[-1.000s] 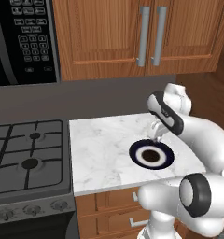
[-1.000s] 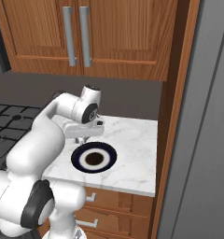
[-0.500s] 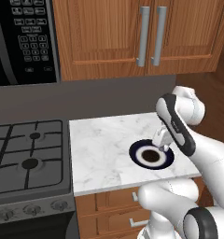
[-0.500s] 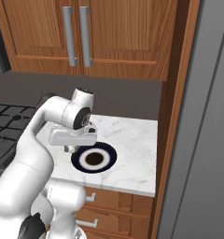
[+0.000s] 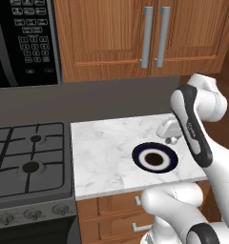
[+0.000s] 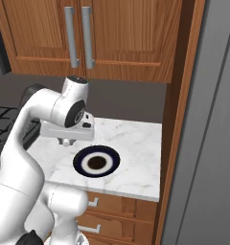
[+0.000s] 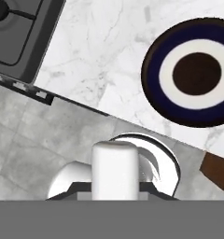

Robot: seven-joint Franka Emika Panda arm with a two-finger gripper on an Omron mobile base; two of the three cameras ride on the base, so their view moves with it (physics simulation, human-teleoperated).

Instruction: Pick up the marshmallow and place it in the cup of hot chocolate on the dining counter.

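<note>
Left base view: white arm rises from lower right & bends over a white marble counter (image 5: 102,152) next to a gas stove (image 5: 28,159). A round dark blue plate (image 5: 155,157) w/ white ring & dark centre lies on the counter near its front edge. The gripper (image 5: 170,139) hangs just above the plate's back right rim; fingers are too small & half hidden by the arm, so can't tell if they are apart or together, or whether anything is between them. Wood cabinets (image 5: 150,35) w/ two metal handles sit above, a black microwave (image 5: 23,40) at upper left.

Right base view: arm comes up from lower left; gripper (image 6: 66,141) is over the counter (image 6: 136,153), just left of & slightly behind the plate (image 6: 97,162). Finger state again can't be made out.

Hand view: looks down on plate (image 7: 193,72) at upper right, marble top (image 7: 100,56) in the middle, stove corner (image 7: 20,32) at upper left, grey floor tiles (image 7: 30,140) below the counter edge. Marshmallow is visible at bottom centre, held between the gripper fingers.
</note>
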